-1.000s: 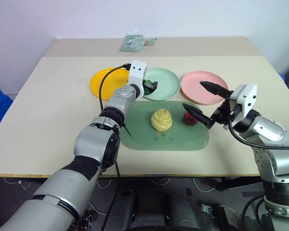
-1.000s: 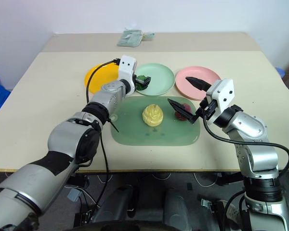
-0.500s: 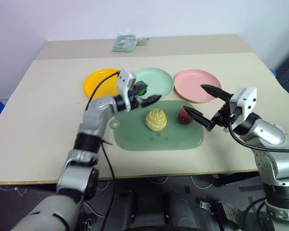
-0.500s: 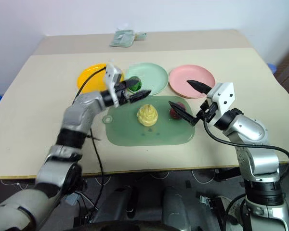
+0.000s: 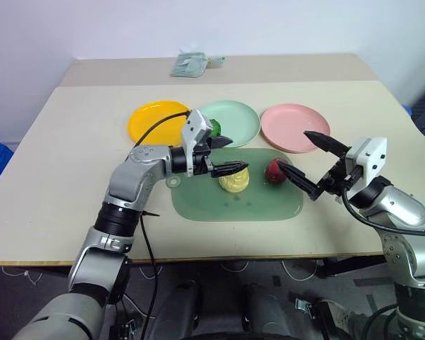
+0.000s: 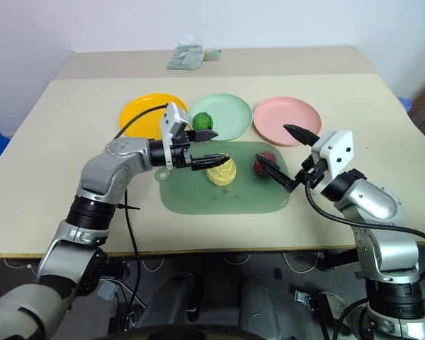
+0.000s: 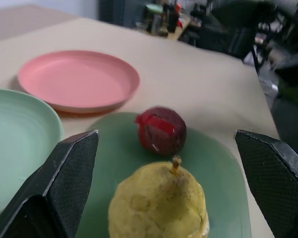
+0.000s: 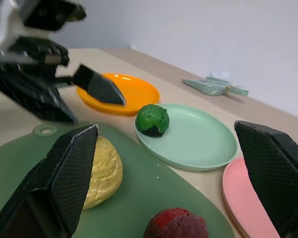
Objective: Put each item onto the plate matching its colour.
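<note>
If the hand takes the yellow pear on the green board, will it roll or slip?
The yellow pear sits upright on a broad base, so it probably stays put rather than rolling. Its ridged, matte skin likely gives the fingers some hold. Its narrow stem top suggests that a low grip would be safer.

A beige table (image 5: 64, 177) stands against a white wall (image 5: 198, 28).

green ball (image 6: 201, 120): on mint plate (image 6: 230, 113) | yellow pear (image 6: 221, 171), red fruit (image 6: 263, 163): on board (image 6: 219, 198)
</note>
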Controlling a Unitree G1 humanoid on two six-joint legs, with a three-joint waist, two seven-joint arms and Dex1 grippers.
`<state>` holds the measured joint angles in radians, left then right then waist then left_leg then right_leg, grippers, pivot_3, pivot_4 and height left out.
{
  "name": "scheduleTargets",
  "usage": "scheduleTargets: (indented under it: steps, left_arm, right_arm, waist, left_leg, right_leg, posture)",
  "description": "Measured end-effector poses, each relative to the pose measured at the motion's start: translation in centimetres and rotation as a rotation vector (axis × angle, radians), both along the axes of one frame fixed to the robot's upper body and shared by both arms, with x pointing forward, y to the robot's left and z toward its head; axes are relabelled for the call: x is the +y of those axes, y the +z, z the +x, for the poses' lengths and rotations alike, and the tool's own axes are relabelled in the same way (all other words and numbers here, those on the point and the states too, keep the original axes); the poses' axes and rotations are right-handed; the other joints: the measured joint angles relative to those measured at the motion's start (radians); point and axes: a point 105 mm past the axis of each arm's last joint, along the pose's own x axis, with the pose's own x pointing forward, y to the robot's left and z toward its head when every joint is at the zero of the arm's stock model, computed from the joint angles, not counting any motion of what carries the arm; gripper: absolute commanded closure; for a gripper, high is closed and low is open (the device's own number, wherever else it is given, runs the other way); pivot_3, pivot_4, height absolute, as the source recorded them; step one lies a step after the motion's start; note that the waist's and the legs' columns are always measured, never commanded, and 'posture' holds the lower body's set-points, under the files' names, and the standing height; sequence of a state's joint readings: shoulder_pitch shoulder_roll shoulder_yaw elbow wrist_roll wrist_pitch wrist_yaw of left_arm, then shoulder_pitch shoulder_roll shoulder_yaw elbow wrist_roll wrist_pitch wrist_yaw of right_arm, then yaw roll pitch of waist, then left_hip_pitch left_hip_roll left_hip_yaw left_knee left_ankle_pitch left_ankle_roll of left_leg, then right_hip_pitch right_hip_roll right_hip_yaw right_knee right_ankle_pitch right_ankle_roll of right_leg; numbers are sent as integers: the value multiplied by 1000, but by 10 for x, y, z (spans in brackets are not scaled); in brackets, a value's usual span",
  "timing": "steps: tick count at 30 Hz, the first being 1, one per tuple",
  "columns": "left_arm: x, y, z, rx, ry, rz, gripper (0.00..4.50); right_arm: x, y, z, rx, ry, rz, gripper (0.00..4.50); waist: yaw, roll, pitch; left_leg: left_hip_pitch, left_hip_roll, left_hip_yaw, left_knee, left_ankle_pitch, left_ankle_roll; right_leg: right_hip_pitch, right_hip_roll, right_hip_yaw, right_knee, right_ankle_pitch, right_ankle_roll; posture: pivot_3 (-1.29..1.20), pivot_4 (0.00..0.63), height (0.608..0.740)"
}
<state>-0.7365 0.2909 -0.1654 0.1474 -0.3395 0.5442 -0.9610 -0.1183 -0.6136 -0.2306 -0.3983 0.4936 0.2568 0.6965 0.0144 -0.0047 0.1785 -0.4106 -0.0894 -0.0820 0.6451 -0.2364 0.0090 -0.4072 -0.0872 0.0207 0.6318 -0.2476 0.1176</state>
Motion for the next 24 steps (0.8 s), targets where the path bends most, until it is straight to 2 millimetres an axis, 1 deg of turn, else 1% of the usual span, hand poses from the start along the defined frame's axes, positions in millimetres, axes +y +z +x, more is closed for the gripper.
scheduleTargets:
  steps: [4, 9, 12, 13, 14, 20, 22, 24]
  left_arm:
    - [-5, -14, 5, -15, 3, 60, 33]
    - [-8, -24, 5, -37, -13, 112, 33]
    - [-8, -31, 7, -33, -15, 128, 854]
    - [-9, -31, 7, -31, -15, 128, 1214]
    - [-9, -32, 7, -33, -13, 129, 1770]
    - [-7, -30, 13, -40, 37, 116, 1770]
    - [2, -24, 25, -32, 132, 80, 1770]
    - [15, -9, 43, -39, 264, 19, 1770]
  right_arm:
    - [-7, -2, -2, 5, -30, 2, 0]
    - [-6, -1, -7, -4, -36, -1, 0]
    - [-7, -1, -8, -5, -46, -1, 0]
    - [-8, 0, -9, -8, -49, 0, 0]
    - [-8, 0, -9, -10, -53, 1, 0]
    - [-10, 0, -8, -6, -62, 2, 0]
    - [-10, 0, -8, -2, -64, 3, 0]
    - [-10, 0, -7, -1, -64, 3, 0]
  waist:
    - [-1, 0, 0]
    - [-1, 0, 0]
    - [0, 0, 0]
    - [0, 0, 0]
    - [-1, 0, 0]
    - [-1, 0, 0]
    - [-1, 0, 0]
    - [0, -1, 0]
  left_leg:
    - [0, 0, 0, 0, 0, 0]
    - [0, 0, 0, 0, 0, 0]
    - [0, 0, 0, 0, 0, 0]
    - [0, 0, 0, 0, 0, 1]
    - [0, 0, 0, 0, 0, 1]
    - [0, 0, 0, 0, 0, 1]
    - [0, 0, 0, 0, 0, 1]
    - [0, 0, 0, 0, 0, 1]
  right_leg:
    - [0, 0, 0, 0, 0, 0]
    - [0, 0, 0, 0, 0, 0]
    - [0, 0, 0, 0, 0, 0]
    - [0, 0, 0, 0, 0, 0]
    - [0, 0, 0, 0, 0, 0]
    - [0, 0, 0, 0, 0, 0]
    - [0, 0, 0, 0, 0, 0]
    - [0, 0, 0, 0, 0, 0]
  posture:
    - [0, 150, 740]
    - [0, 150, 740]
    - [0, 150, 740]
    - [0, 150, 740]
    - [0, 150, 740]
    - [0, 150, 740]
    - [0, 150, 740]
    - [0, 150, 740]
